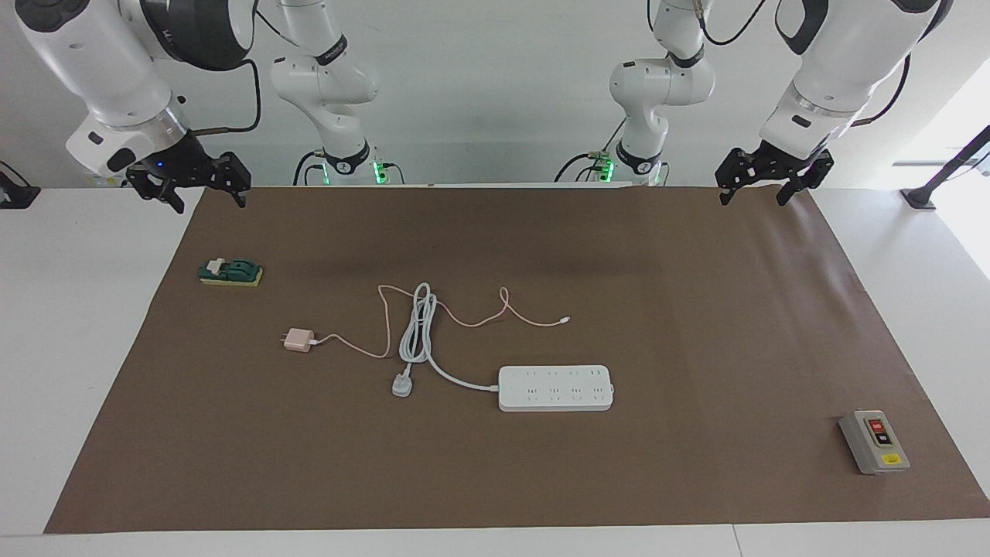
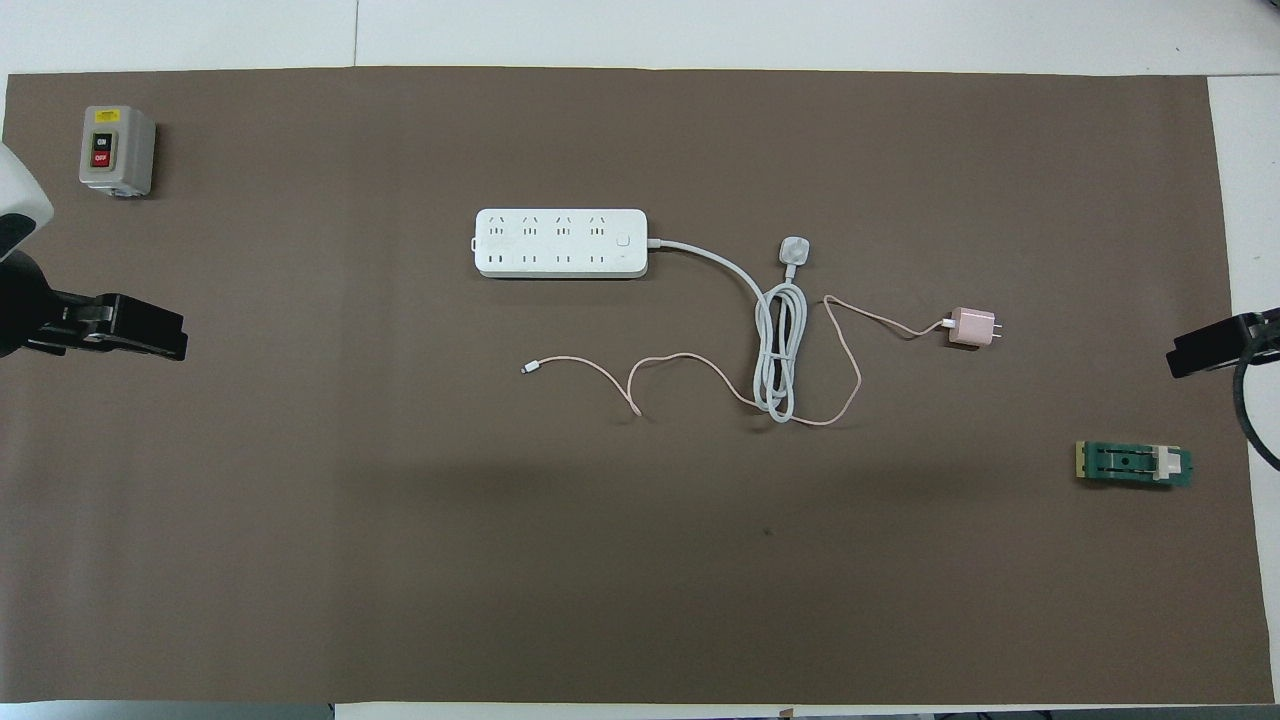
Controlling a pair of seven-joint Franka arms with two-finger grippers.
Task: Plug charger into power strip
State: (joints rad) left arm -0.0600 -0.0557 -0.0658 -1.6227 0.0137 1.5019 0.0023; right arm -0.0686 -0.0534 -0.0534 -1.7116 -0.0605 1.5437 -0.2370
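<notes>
Both arms are moving with jaws spread wide and holding nothing: the left gripper is hanging over the brown mat at the left arm's end, the right gripper over the mat's edge at the right arm's end. The charger is lying unplugged, its pink cable trailing across a coiled white cord. The power strip is sitting farther from the robots, mid-table. A grey switch box and a green block are resting near opposite ends.
</notes>
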